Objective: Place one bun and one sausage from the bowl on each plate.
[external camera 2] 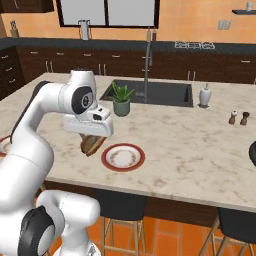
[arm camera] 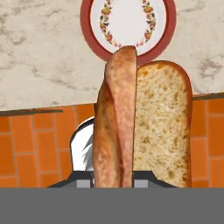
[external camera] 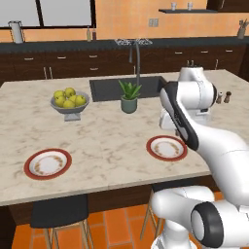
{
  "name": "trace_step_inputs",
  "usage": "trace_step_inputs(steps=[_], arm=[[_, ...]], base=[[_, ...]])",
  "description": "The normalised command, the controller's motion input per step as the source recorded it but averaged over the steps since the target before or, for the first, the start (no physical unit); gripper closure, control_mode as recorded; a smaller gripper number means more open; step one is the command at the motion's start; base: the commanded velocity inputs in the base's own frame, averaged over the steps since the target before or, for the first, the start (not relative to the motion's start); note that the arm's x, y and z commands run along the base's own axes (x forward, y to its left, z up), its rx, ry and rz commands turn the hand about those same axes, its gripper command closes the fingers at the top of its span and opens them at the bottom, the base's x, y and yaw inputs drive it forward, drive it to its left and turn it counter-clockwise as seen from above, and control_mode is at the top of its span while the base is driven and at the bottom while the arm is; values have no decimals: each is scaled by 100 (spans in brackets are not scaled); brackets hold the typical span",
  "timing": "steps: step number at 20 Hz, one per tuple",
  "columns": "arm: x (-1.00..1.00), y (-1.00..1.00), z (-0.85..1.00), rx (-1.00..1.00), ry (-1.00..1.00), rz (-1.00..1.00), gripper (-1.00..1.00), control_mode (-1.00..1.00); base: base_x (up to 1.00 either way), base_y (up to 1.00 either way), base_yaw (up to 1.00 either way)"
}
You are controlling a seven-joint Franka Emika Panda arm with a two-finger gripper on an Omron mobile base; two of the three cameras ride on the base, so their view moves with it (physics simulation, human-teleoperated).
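1. The gripper (external camera 2: 92, 136) is clamping the bun (external camera 2: 93, 144), hanging at nine o'clock beside the plate (external camera 2: 123, 157).
2. Releasing here is risking the bun dropping off the counter (external camera 2: 200, 150) edge, judging by floor showing below.

Glossy white rounded arm (external camera: 214, 141) with dark joints.

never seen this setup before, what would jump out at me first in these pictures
First the split bun, shut in the jaws of the gripper and hanging just left of the near red-rimmed plate on the marble island. That plate is bare, as is a second plate further along the same front edge. Behind them stand a footed bowl of yellow fruit and a small potted plant by the sink.
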Motion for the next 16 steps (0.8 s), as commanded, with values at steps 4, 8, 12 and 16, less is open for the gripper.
trace_step_inputs(steps=[4, 8, 12, 16], arm=[[97, -45, -43, 6, 0, 0, 100, -100], [82, -42, -60, 4, 0, 0, 100, -100], [53, -22, -69, 0, 0, 0, 100, -100], [56, -14, -69, 0, 0, 0, 100, -100]], base=[[0, 0, 0], [0, 0, 0], [0, 0, 0], [0, 0, 0]])
